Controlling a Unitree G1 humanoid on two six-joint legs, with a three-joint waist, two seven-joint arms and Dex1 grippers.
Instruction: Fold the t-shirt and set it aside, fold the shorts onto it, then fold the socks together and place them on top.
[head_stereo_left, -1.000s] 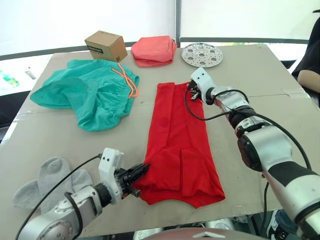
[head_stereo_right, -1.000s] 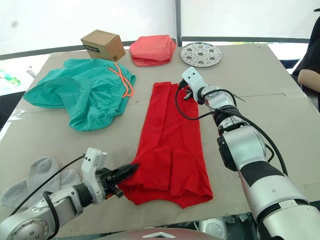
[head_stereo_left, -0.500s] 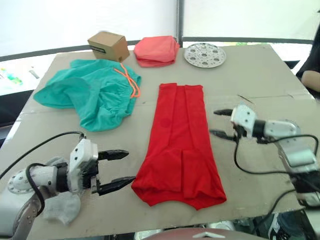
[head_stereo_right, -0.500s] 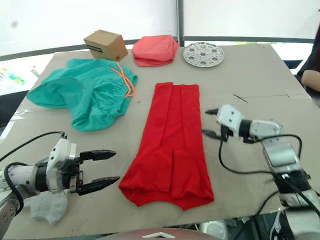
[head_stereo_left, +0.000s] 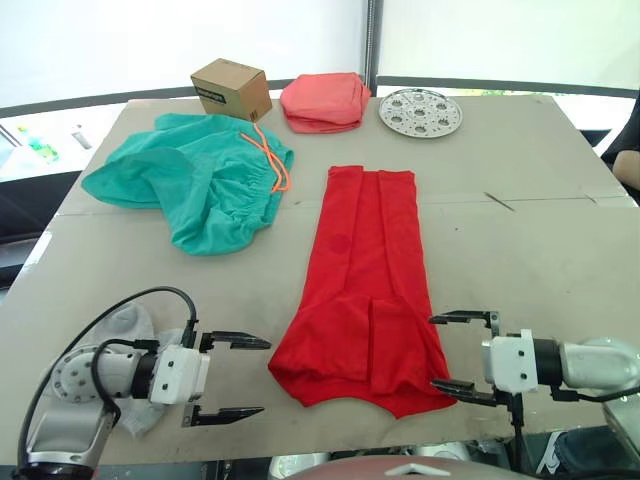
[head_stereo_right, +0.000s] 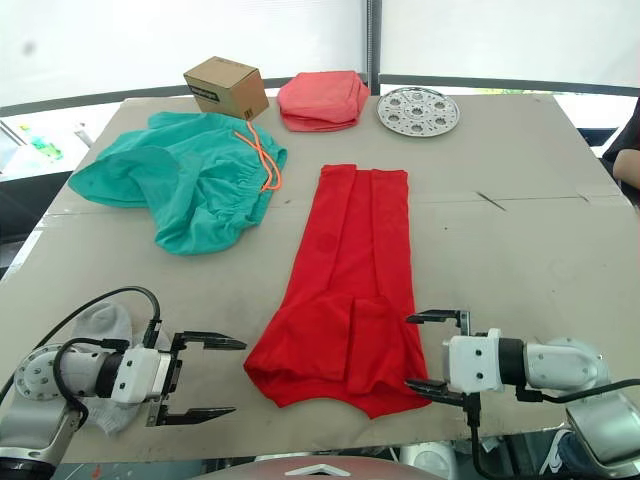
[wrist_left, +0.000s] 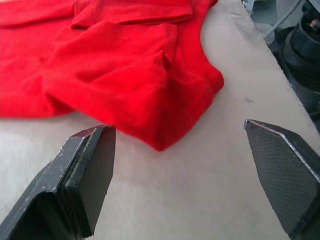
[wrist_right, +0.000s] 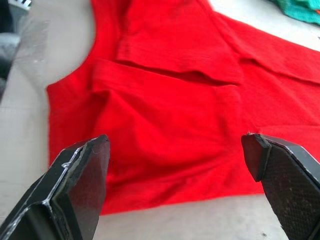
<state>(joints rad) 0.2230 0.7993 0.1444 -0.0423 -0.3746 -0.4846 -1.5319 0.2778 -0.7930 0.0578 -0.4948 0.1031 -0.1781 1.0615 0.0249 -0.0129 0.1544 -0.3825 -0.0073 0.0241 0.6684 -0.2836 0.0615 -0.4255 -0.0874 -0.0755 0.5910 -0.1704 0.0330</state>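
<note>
A red t-shirt (head_stereo_left: 362, 280), folded into a long strip, lies on the table (head_stereo_left: 520, 200) with its long axis running straight away from the robot. The left gripper (head_stereo_left: 232, 377) and right gripper (head_stereo_left: 458, 354) (both spread wide and empty) flank the strip's near end, each pointing inward at a near corner. The right arm is closer to its own corner than the left, the right nearly touching the hem

silver arms, white wrist blocks, black cables, black-fingered grippers
</note>
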